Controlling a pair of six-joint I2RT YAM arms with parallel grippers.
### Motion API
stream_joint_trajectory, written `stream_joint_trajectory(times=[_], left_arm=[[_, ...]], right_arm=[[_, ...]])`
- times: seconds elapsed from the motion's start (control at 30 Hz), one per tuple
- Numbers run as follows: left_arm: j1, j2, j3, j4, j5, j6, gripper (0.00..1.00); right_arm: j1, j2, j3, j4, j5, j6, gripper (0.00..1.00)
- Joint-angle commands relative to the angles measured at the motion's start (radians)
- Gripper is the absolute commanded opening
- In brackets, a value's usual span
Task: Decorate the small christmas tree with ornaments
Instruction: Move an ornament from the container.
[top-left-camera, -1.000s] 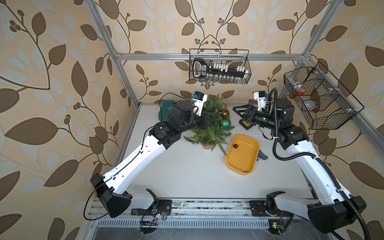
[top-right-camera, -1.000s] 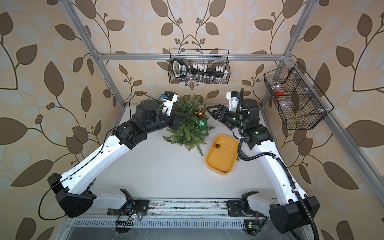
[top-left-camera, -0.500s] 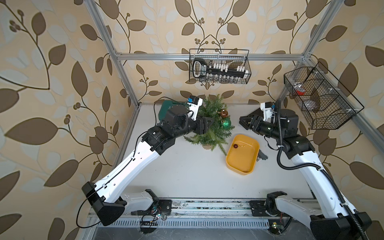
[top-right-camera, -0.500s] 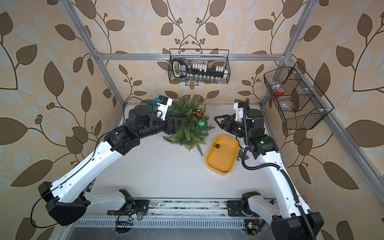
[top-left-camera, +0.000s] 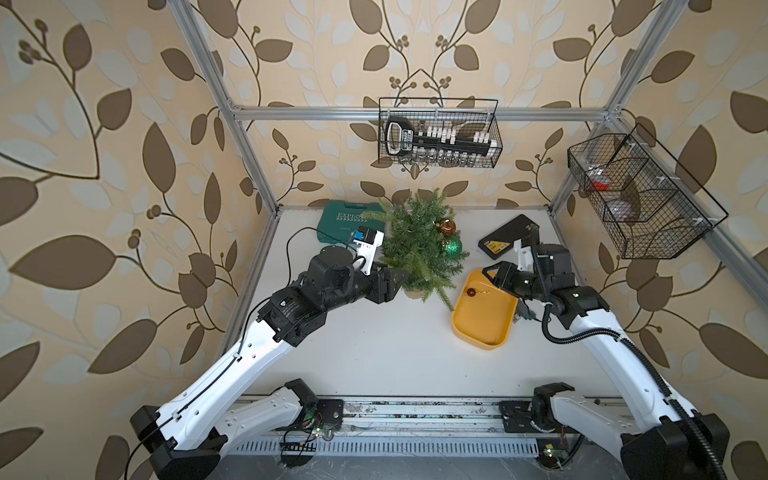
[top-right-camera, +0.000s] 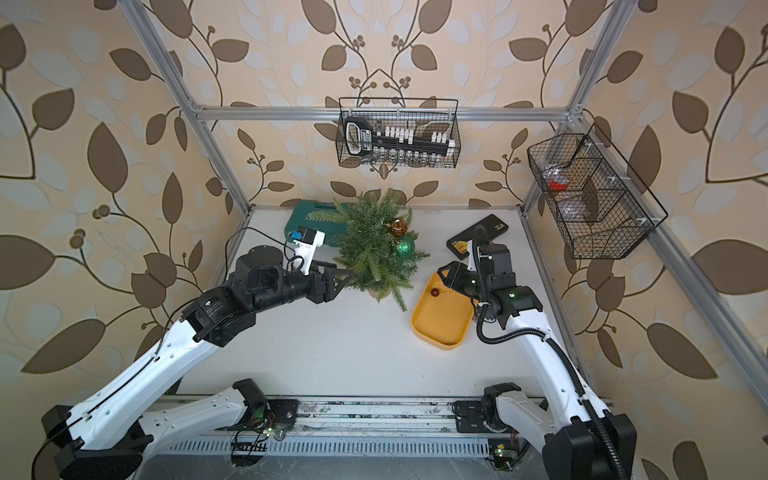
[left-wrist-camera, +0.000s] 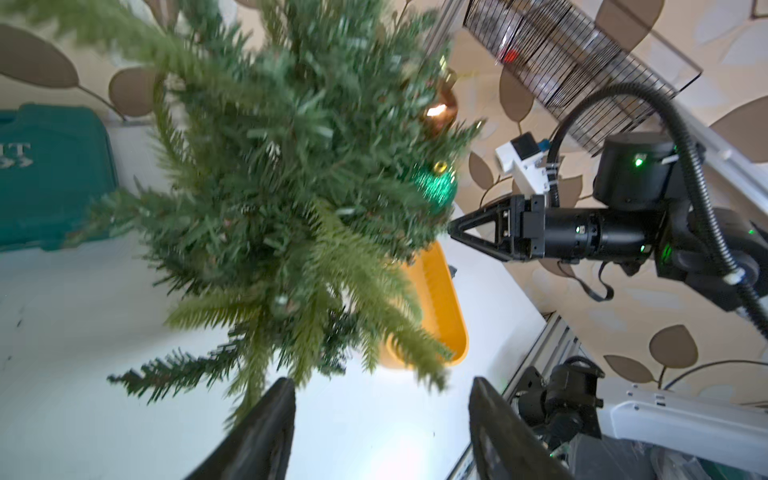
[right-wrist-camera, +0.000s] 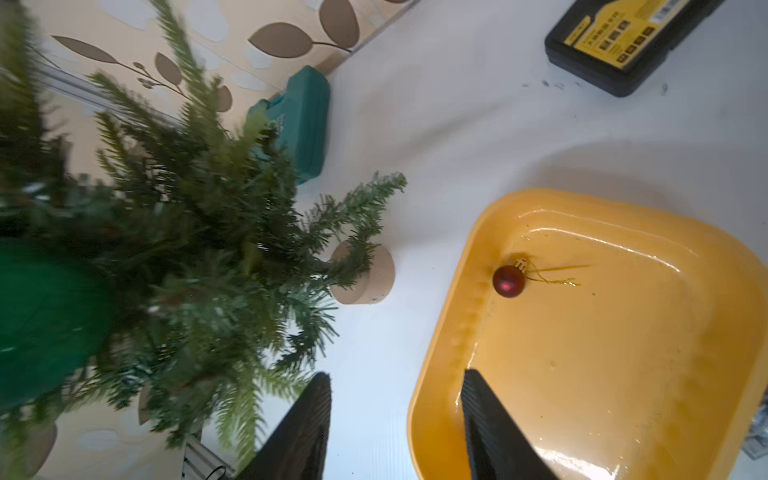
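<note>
Left gripper (left-wrist-camera: 382, 388) parted, empty, beside tree (left-wrist-camera: 291, 187), right gripper (right-wrist-camera: 395, 374) parted, empty, over tray (right-wrist-camera: 623, 353)

Top views: bright, even, diffuse light with soft shadows on the table (top-left-camera: 374, 353) and sharp focus; wide-angle perspective splays the frame posts (top-left-camera: 227, 104) toward 11 and 1 o'clock. Wrist views: the small christmas tree (left-wrist-camera: 291, 187) is smeared by blur, and glare streaks the yellow tray (right-wrist-camera: 623, 353).

Tree (top-left-camera: 415, 249) upright, upper centre in both top views. Gold bauble (top-left-camera: 447, 226) and green bauble (top-left-camera: 451, 245) hang on its right side. Red bauble (top-left-camera: 471, 292) lies in the tray (top-left-camera: 478, 336).
</note>
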Motion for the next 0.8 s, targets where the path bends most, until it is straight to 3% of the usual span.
stream_joint_trajectory(times=[0.0, 0.37, 0.77], left_arm=[[0.01, -0.061, -0.064, -0.013, -0.031, -0.053, 0.67], [0.01, -0.201, -0.259, -0.045, -0.079, -0.154, 0.67], [0.01, -0.183, -0.279, -0.032, -0.09, -0.16, 0.66]], right_arm=[[-0.002, 0.047, -0.054, 0.035, 0.029, -0.002, 0.47], [0.002, 0.245, -0.184, 0.228, -0.016, 0.092, 0.42], [0.042, 0.413, -0.14, 0.288, 0.154, 0.152, 0.54]])
